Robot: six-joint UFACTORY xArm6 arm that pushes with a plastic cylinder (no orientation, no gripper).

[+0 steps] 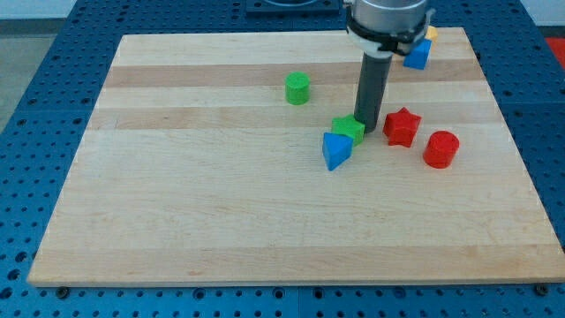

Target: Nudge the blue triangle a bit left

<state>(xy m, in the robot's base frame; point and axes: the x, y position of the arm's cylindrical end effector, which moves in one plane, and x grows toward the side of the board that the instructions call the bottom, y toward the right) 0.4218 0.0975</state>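
Pale wooden board [221, 221] lies on a blue perforated bench, with blocks gathered toward the view's upper right. I carry no pincer, only a dark rod, and my tip [368, 131] rests just right of a green block [349, 130], shape unclear, between it and a red star [401, 126]. The blue triangle [336, 150] sits just below-left of that green block, touching or nearly so. It therefore lies left and slightly toward the view's bottom from my tip, with the green block partly between; pushing straight left would likely drive the green block first. No containers are present. A green cylinder [298, 88], red cylinder [440, 148] and blue block [417, 55] stand well apart.
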